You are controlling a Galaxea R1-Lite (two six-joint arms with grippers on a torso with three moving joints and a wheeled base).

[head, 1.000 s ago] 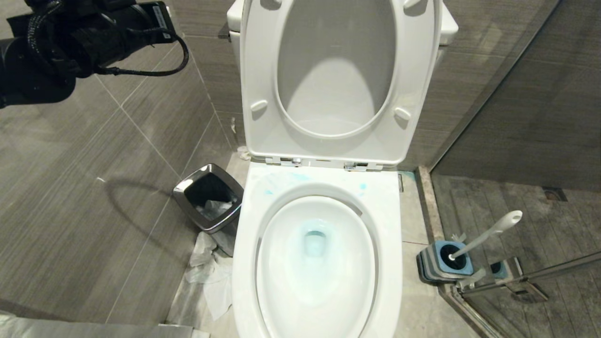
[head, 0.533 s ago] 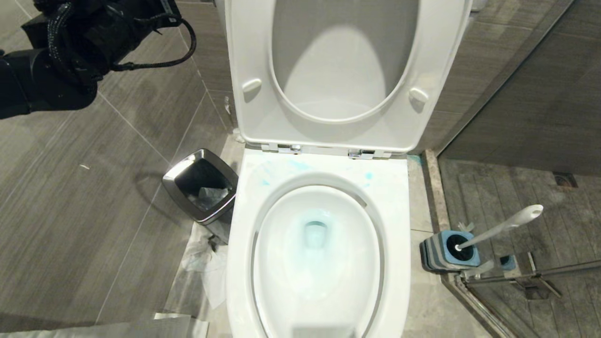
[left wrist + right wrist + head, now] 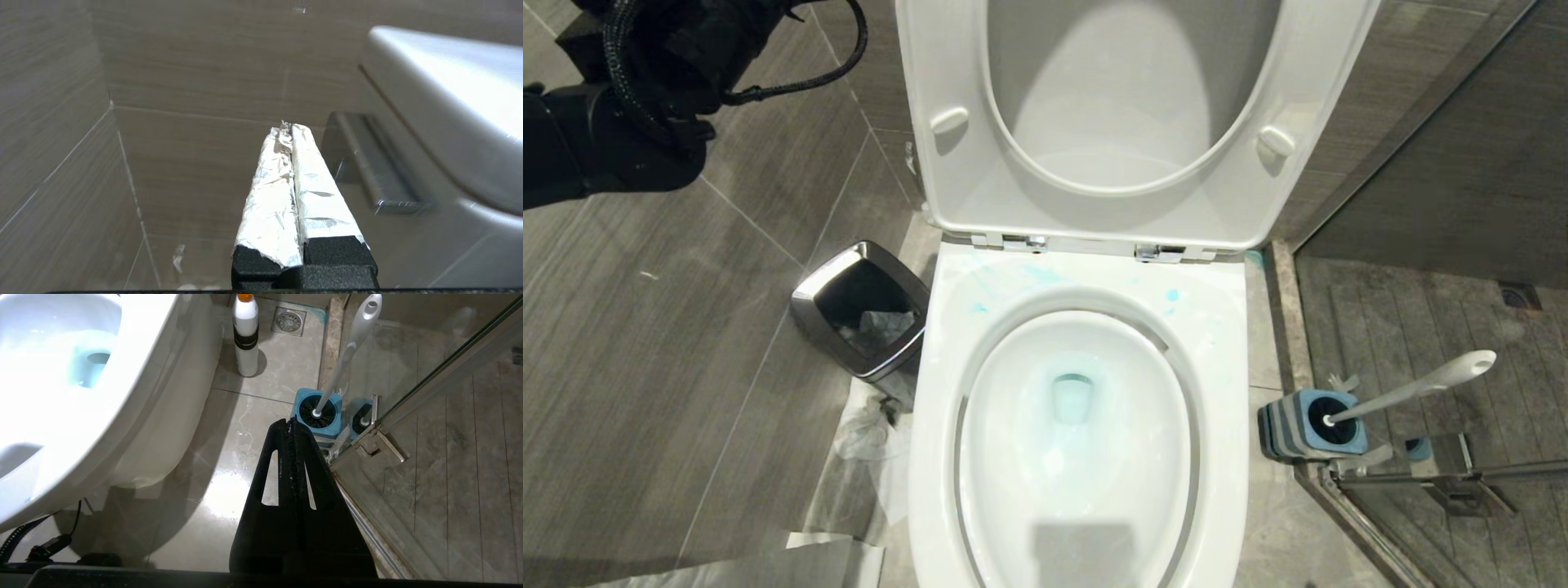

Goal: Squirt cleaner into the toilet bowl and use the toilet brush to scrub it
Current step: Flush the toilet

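Toilet brush (image 3: 1413,385) is seen standing in its holder (image 3: 1313,423) beside the toilet bowl (image 3: 1078,441); left gripper (image 3: 291,130) and right gripper (image 3: 291,424) are closed, empty

Left tool (image 3: 291,130) raised, fingers pressed together; right tool (image 3: 291,424) likewise closed.

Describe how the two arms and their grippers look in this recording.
The left arm is bulky and black, with a braided black cable looping off it. The left gripper has long black fingers wrapped in crinkled silver foil. The right gripper is bare black, its tapered fingers pierced by long slots.
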